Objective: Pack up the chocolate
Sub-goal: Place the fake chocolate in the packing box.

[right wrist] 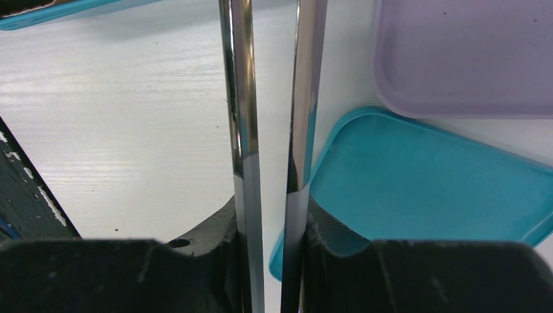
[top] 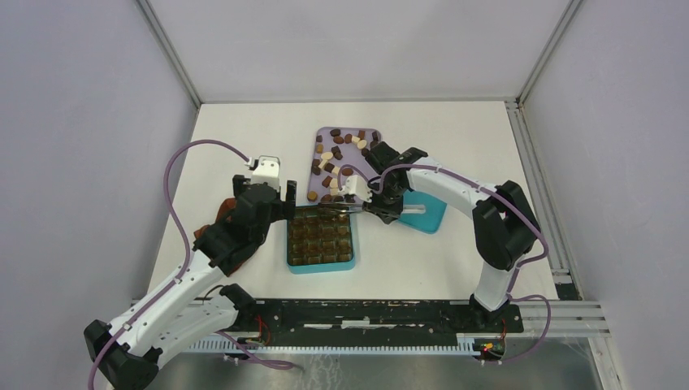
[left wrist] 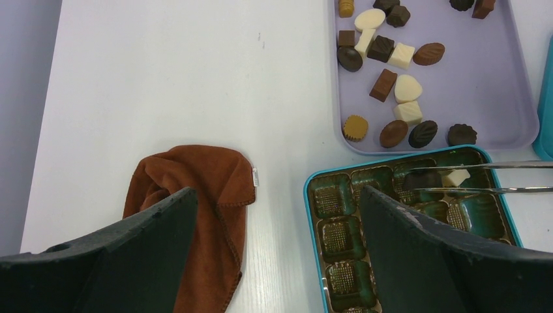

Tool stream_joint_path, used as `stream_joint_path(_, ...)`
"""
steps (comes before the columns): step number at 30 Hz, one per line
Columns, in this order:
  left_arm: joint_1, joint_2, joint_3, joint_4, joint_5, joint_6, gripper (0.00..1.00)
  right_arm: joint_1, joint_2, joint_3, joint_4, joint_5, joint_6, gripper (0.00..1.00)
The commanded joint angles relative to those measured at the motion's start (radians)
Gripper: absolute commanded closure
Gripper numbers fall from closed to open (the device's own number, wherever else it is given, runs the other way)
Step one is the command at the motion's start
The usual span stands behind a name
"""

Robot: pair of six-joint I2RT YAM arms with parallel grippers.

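A white surface (left wrist: 182, 78) is seen from above, with two robot arms mounted at its near edge. A lavender tray (left wrist: 482, 85) is placed toward the middle of the far edge, and loose chocolate pieces (left wrist: 383, 85) – dark, mid brown and cream-white – are scattered in it. Just in front of the tray, near the centre of the surface, an open teal box (top: 321, 269) with a brown gridded insert (left wrist: 332, 202) is set. A teal lid (right wrist: 424, 189) lies beside the box on the side of the right edge.

The right claw (right wrist: 267, 225) is closed on metal tweezers (left wrist: 495, 165). One dark piece (left wrist: 455, 177) is pinched between their tips at the middle of the box's far side – whether it touches the insert cannot be told.

The left claw (left wrist: 277, 195) is held wide open, gripping nothing, above the box's left rim. A crumpled reddish-brown cloth (left wrist: 195, 176) lies beside the box toward the left edge.
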Motion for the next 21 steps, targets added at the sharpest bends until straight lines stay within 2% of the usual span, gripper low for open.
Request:
stream_joint_path(1, 0.003, 0.003, 0.001, 0.035, -0.012, 0.032, 0.01, 0.009, -0.003, 0.030, 0.018, 0.022, 0.011, 0.69)
stream_joint_path(5, 0.004, 0.003, 0.001, 0.035, -0.013, 0.033, 0.01, 0.010, -0.004, 0.029, 0.017, 0.022, 0.011, 0.60)
stream_joint_path(9, 0.003, 0.003, 0.001, 0.033, -0.012, 0.033, 0.02, 0.009, -0.006, 0.033, 0.013, 0.016, 0.011, 0.58)
stream_joint_path(17, 0.003, -0.002, 0.001, 0.031, -0.015, 0.028, 0.02, 0.000, -0.051, 0.046, -0.023, -0.076, -0.009, 0.62)
stream_joint_path(21, 0.004, 0.004, 0.001, 0.031, -0.009, 0.027, 0.02, -0.056, -0.093, 0.037, -0.036, -0.154, -0.019, 0.62)
